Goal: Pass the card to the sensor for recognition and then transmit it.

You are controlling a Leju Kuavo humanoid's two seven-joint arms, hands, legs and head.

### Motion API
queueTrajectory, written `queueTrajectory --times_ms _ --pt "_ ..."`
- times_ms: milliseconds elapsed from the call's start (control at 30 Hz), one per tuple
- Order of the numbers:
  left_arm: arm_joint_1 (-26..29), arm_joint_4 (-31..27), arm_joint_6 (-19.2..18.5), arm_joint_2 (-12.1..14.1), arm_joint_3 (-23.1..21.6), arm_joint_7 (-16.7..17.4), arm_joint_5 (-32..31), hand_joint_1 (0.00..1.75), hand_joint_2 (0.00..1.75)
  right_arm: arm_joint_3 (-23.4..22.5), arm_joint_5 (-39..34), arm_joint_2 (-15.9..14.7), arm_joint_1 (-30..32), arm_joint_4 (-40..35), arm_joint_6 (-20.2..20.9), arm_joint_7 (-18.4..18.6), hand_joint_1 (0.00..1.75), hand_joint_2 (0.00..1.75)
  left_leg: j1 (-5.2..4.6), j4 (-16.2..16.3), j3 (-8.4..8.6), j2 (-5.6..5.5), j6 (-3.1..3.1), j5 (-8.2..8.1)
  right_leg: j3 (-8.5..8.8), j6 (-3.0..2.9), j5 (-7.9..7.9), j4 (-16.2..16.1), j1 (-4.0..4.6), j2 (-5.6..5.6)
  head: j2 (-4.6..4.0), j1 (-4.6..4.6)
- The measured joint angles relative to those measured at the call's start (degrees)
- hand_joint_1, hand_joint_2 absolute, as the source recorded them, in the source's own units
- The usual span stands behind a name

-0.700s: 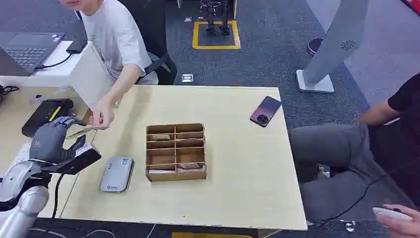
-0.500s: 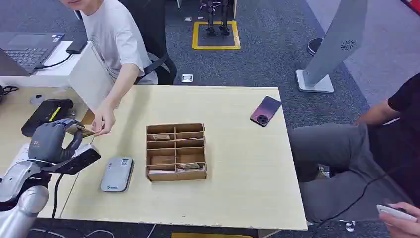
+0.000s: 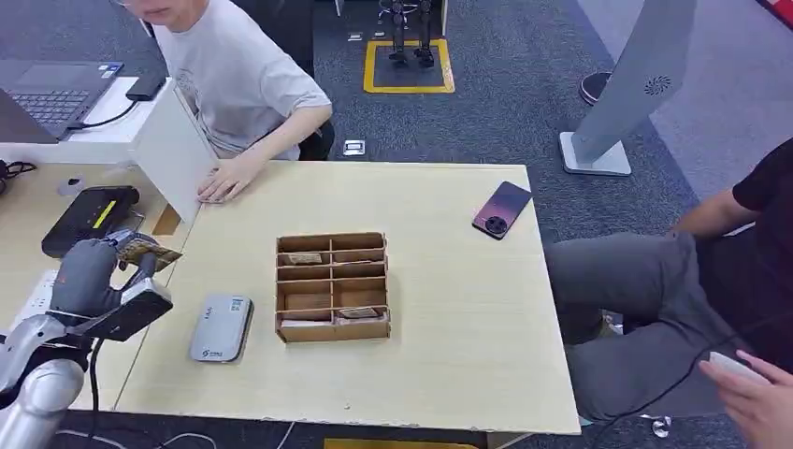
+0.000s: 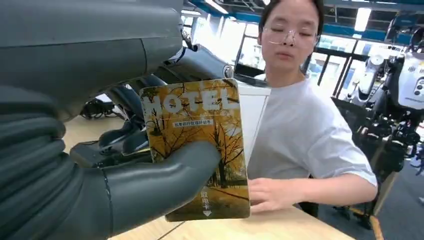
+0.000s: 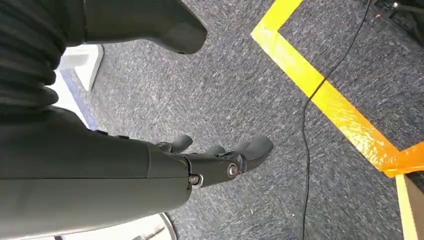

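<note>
Compartmented box (image 3: pixel 331 286) holds cards; left hand (image 3: pixel 89 271) grips card (image 3: pixel 148 251).

You see a silver left arm (image 3: pixel 33 393) with a black cable along it, ending in a dark grey left hand (image 3: pixel 86 273) with a ribbed cover and thick thumb. The right hand (image 5: pixel 220 160) has darker fingers with small silver screws at the knuckles.
</note>
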Motion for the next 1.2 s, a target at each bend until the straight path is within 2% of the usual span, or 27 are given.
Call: queueTrajectory --times_ms 233,267,333,433,500,567,633,700,1000,1067,1200 --pt "0.1 -0.3 -0.2 -0.4 0.3 0.0 0.2 1.75 1.75 0.0 0.0 0.0 0.0 0.0 0.0 0.0 0.00 1.75 0.00 0.0 0.00 0.00 0.00 0.00 0.00 0.00 0.00 0.0 0.00 0.00 0.00 0.00" --pt "0.1 -0.3 -1.6 -0.4 0.3 0.2 1.1 1.75 1.75 0.0 0.0 0.0 0.0 0.0 0.0 0.0 0.00 1.75 0.00 0.0 0.00 0.00 0.00 0.00 0.00 0.00 0.00 0.0 0.00 0.00 0.00 0.00" --pt "0.2 -0.5 -8.3 -0.2 0.3 1.2 5.2 1.75 1.75 0.0 -0.1 0.0 0.0 0.0 0.0 0.2 0.00 1.75 0.00 0.0 -0.02 0.00 0.00 0.00 0.00 0.00 -0.01 0.0 0.00 0.00 0.00 0.00" --pt "1.5 -1.5 -16.8 1.5 0.0 -1.0 8.6 1.75 1.75 0.0 -0.1 0.0 0.0 0.0 0.2 0.1 0.00 1.75 0.01 0.0 -0.02 0.04 -0.04 -0.03 -0.02 -0.01 -0.01 0.0 0.00 0.05 0.00 0.00" --pt "3.1 -2.3 -20.2 3.0 0.0 -3.4 9.7 1.75 1.75 0.0 0.1 0.0 0.0 0.0 0.3 0.0 0.00 1.75 0.01 0.0 -0.01 0.04 -0.05 -0.04 -0.03 -0.02 -0.04 0.0 0.00 0.06 0.00 -0.02" --pt "4.8 -3.2 -21.8 4.5 -0.2 -5.1 7.4 1.75 1.75 0.1 0.2 0.0 0.0 0.0 0.6 0.0 0.00 1.75 0.01 0.0 -0.01 0.02 -0.05 -0.05 -0.04 -0.06 -0.09 0.0 0.00 0.04 0.00 0.00" --pt "5.8 -3.7 -22.3 5.8 -1.3 -5.6 4.2 1.75 1.75 0.2 0.2 0.0 -0.1 -0.1 0.8 0.2 0.00 1.75 0.00 0.0 -0.02 -0.01 -0.04 -0.05 -0.04 -0.07 -0.10 0.0 0.00 -0.01 0.00 -0.02" --pt "5.9 -3.7 -22.7 6.1 -2.4 -5.6 3.0 1.75 1.75 0.5 0.3 0.0 -0.1 -0.1 0.8 0.5 0.00 1.75 0.01 0.0 -0.04 -0.12 -0.04 -0.05 0.00 -0.06 -0.11 0.0 0.00 -0.12 0.00 0.00" --pt "6.0 -3.7 -22.8 7.4 -5.9 -5.6 2.6 1.75 1.75 1.2 0.3 0.0 -0.3 -0.2 0.8 0.6 0.00 1.75 0.00 0.0 -0.02 -0.12 -0.04 -0.05 0.00 -0.07 -0.10 0.0 0.00 -0.12 0.00 -0.02" --pt "5.7 -3.7 -22.9 7.2 -6.4 -5.3 3.3 1.75 1.75 1.2 0.4 0.0 -0.4 -0.2 0.8 0.6 0.00 1.75 0.00 0.0 -0.02 -0.12 -0.04 -0.05 -0.01 -0.07 -0.11 0.0 0.00 -0.11 0.00 0.00" --pt "4.1 -3.1 -21.4 4.9 -9.3 -1.2 0.6 1.75 1.75 1.4 0.4 0.0 -0.6 -0.2 0.6 1.0 0.00 1.75 -0.01 0.0 -0.04 -0.16 -0.03 -0.05 0.00 -0.07 -0.10 0.0 0.00 -0.16 0.00 -0.02"
